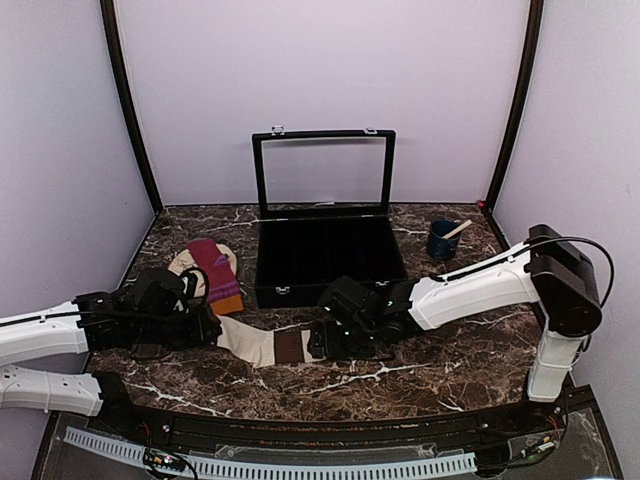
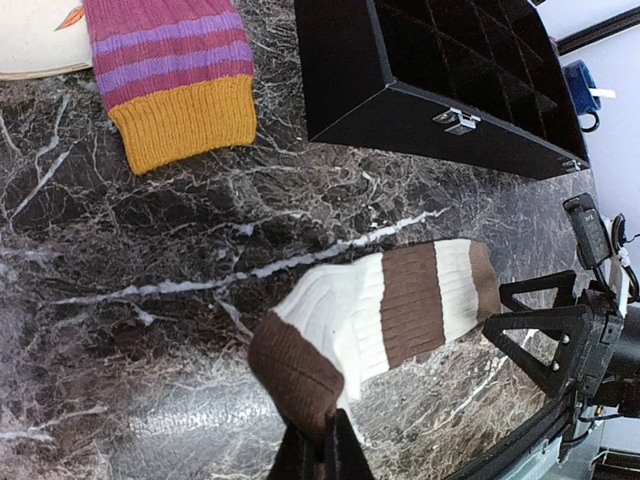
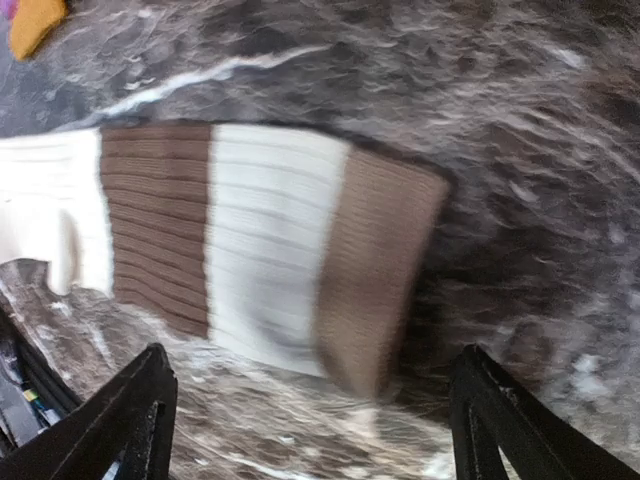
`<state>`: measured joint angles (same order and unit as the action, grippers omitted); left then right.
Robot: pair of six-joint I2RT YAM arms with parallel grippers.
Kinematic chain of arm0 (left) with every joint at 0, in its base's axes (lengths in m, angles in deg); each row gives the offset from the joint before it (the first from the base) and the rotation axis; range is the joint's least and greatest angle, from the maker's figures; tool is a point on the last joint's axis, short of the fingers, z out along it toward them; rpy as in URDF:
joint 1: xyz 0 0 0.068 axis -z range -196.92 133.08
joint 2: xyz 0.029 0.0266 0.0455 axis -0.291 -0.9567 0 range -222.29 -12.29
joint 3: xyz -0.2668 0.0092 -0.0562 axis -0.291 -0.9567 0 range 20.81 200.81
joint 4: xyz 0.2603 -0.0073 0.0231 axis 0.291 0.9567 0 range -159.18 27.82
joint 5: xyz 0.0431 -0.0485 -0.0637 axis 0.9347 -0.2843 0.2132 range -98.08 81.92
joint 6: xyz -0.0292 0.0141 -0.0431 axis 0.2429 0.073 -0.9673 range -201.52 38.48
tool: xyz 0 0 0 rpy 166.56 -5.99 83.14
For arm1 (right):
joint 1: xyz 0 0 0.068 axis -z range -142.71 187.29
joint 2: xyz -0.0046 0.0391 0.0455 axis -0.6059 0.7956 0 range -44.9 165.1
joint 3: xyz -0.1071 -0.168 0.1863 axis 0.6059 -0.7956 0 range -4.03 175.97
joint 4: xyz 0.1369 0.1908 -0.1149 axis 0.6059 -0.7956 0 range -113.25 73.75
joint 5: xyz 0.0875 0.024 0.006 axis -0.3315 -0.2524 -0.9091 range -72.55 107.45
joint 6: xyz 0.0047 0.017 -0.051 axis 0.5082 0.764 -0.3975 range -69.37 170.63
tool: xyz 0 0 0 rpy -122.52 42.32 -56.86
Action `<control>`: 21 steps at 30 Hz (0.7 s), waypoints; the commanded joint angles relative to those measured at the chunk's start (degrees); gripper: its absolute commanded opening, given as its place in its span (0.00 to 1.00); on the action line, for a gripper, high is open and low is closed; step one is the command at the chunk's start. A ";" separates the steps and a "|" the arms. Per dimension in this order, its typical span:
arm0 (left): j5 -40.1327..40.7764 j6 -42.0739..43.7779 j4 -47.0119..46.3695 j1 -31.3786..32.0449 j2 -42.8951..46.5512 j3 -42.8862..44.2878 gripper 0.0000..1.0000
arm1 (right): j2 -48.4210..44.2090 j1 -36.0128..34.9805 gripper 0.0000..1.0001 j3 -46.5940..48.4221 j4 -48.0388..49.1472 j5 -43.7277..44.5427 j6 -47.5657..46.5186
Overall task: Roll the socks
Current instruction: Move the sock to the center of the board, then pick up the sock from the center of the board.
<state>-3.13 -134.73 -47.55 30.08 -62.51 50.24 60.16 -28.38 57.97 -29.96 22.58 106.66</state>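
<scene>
Maroon sock (image 1: pixel 213 265), orange end toward the arms, lies partly on a tan mat (image 1: pixel 182 262) at 12 o'clock from the left tool (image 1: pixel 212 328). That tool is clenched on one brown end of the cream sock (image 1: pixel 262 345), which stretches toward 3 o'clock across the tabletop (image 1: pixel 420 370). The right tool (image 3: pixel 310 420) is released, its fingers (image 3: pixel 130 420) spread to either side of the brown cuff, at 6 o'clock of the black case (image 1: pixel 325 262).
</scene>
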 commanded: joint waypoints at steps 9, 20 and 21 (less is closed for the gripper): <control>-0.50 3.62 3.25 -1.38 4.17 -2.66 0.00 | 6.58 -2.84 0.78 6.54 0.50 1.34 7.38; -1.32 3.49 4.35 -1.65 6.47 -5.48 0.00 | 7.81 -3.71 0.30 4.39 3.16 3.34 11.88; -1.45 3.33 4.31 -1.65 6.67 -5.74 0.00 | 7.73 -3.81 0.19 4.44 2.87 3.97 12.18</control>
<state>-4.00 -131.67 -44.84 28.82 -57.05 46.00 66.25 -31.37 63.41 -27.73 24.68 116.56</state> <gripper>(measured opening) 0.030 0.361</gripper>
